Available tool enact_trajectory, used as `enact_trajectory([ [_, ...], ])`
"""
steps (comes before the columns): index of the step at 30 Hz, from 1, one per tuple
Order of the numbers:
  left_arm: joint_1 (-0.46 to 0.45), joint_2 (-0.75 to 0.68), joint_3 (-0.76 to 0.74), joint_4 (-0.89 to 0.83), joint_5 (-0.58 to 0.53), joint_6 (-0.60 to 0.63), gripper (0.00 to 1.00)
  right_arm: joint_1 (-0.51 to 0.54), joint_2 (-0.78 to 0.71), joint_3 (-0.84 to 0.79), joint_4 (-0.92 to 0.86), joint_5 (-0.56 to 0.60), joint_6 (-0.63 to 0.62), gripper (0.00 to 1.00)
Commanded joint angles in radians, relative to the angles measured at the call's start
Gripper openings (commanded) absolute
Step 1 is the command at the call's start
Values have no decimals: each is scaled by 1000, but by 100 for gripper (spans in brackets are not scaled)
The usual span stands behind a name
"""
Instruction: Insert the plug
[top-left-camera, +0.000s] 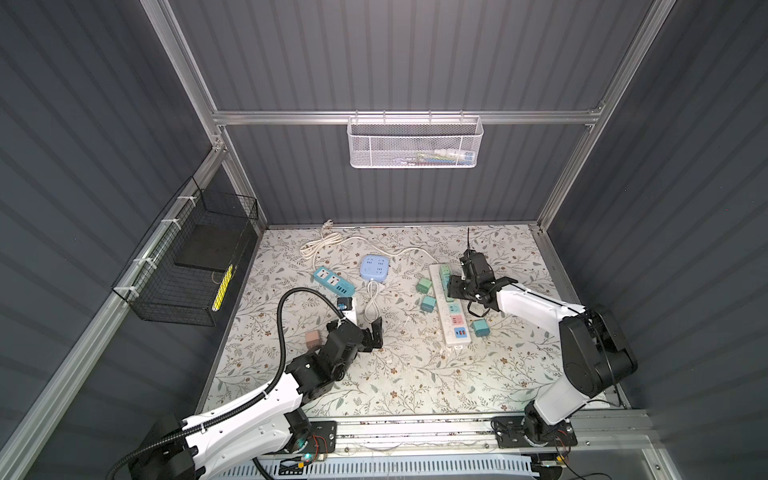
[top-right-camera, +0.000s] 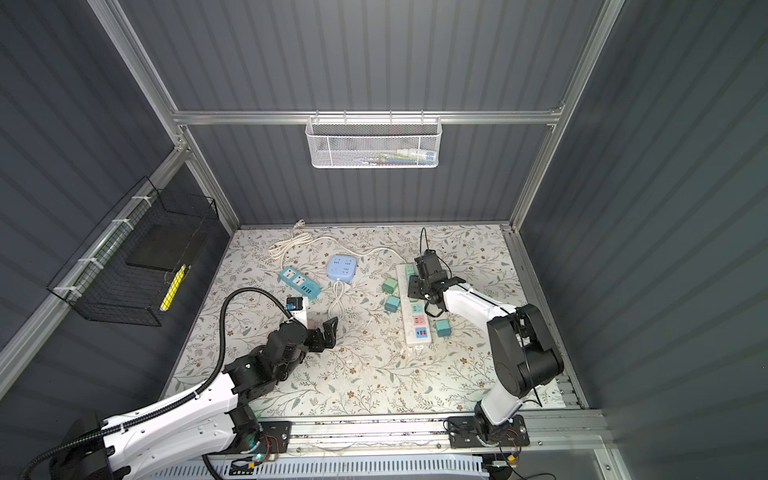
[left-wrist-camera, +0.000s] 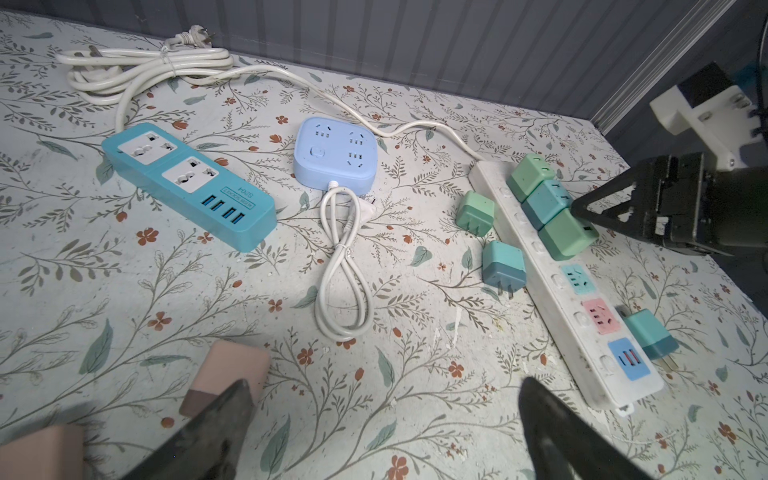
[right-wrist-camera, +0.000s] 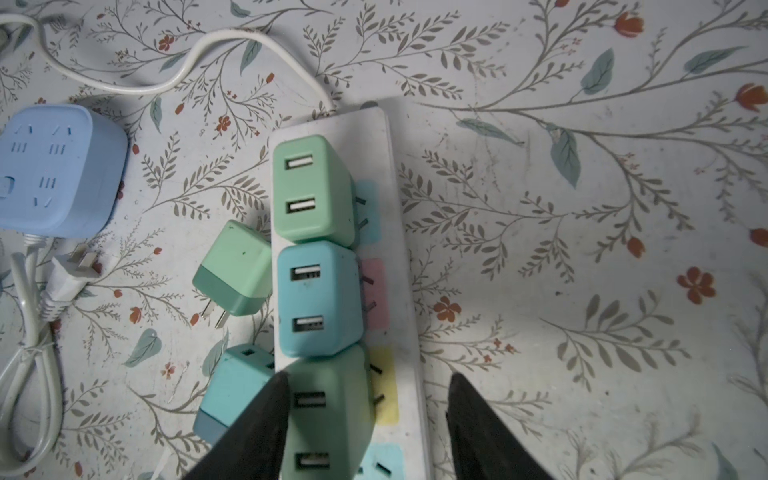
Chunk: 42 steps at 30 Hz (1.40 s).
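right wrist view: green usb charger (right-wrist-camera: 332, 432) sits third from the far end of the white power strip (right-wrist-camera: 405, 291). right fingers (right-wrist-camera: 257, 428) spread around it, not pinching; left fingers (left-wrist-camera: 216, 419) spread wide, empty. looks light, stiff, slick, so i'd grab its flat sides.

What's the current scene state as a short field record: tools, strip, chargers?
power strip: white; green charger, blue charger, end charger standing on it in a row
right tool: open, astride the end charger
left tool: open, empty, away from the strip
off the strip: loose green charger and loose teal charger on one side, second loose teal charger on the other
free sockets: teal socket, pink socket
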Motion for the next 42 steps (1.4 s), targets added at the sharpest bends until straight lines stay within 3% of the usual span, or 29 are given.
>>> enact_trajectory([
  [1, 2, -19, -5, -37, 4, -14, 100, -4, -10, -43, -57, 1, 15, 61],
  [6, 3, -23, 6, -48, 22, -22, 100, -4, -141, -8, -128, 5, 41, 67],
  [12, 2, -42, 25, -89, 25, -38, 100, -53, -341, -135, -265, 3, 124, 67],
  [16, 2, -57, 41, -132, 13, -39, 100, -128, -407, -245, -315, -108, 139, 64],
  [21, 3, -37, 99, -196, -31, -40, 100, -140, -299, -247, -357, -208, 71, 67],
  [30, 4, -44, 130, -212, -23, -60, 100, -139, -155, -191, -412, -104, 35, 64],
  [37, 4, -49, 140, -227, -37, -47, 100, -136, -95, -158, -410, -80, 21, 56],
  [42, 5, -63, 142, -242, -40, -45, 100, -136, -70, -134, -410, -66, 27, 43],
])
